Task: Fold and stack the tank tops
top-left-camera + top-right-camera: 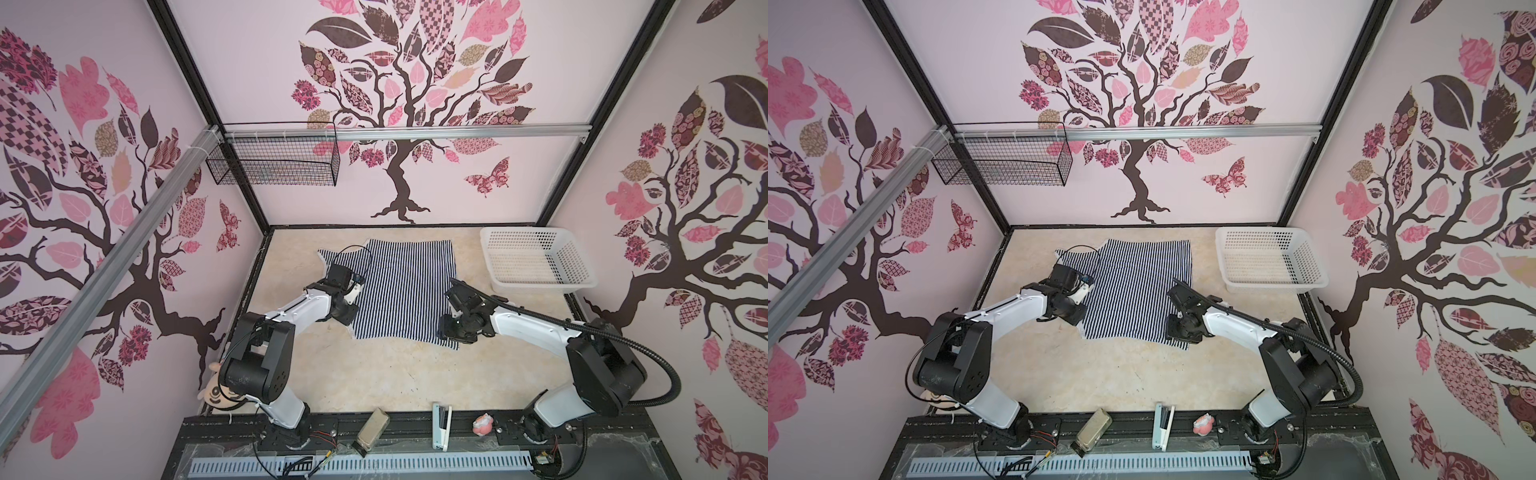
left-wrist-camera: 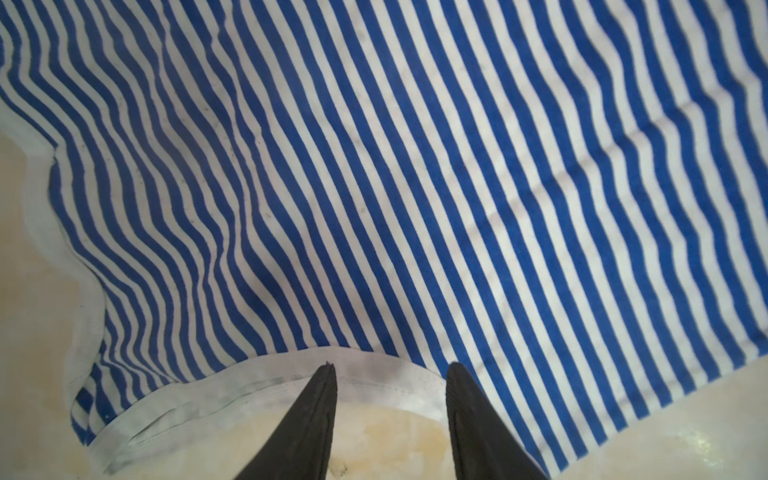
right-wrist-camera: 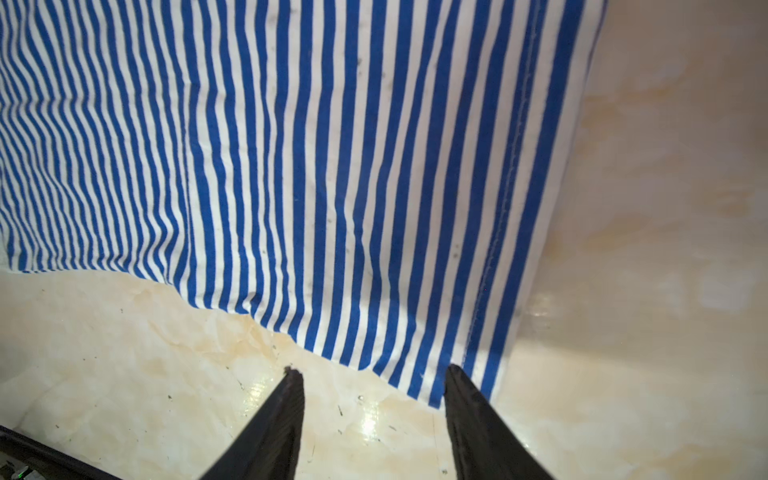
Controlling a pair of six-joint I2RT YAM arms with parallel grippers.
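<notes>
Tank top [image 1: 399, 286] lies spread flat at twelve o'clock on the counter [image 1: 374, 374], basket [image 1: 540, 284] at its two o'clock. Left jaws gape over the white trim [image 2: 386, 374], right jaws gape at the hem corner [image 3: 457, 353], both empty. Soft, light, floppy: pinch the edges!

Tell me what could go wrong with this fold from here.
1. The left tool stands open at the doubled white trim of the tank top; it may pinch one layer only.
2. The right tool stands open with mostly bare table between its tips; it may miss the hem corner.
</notes>
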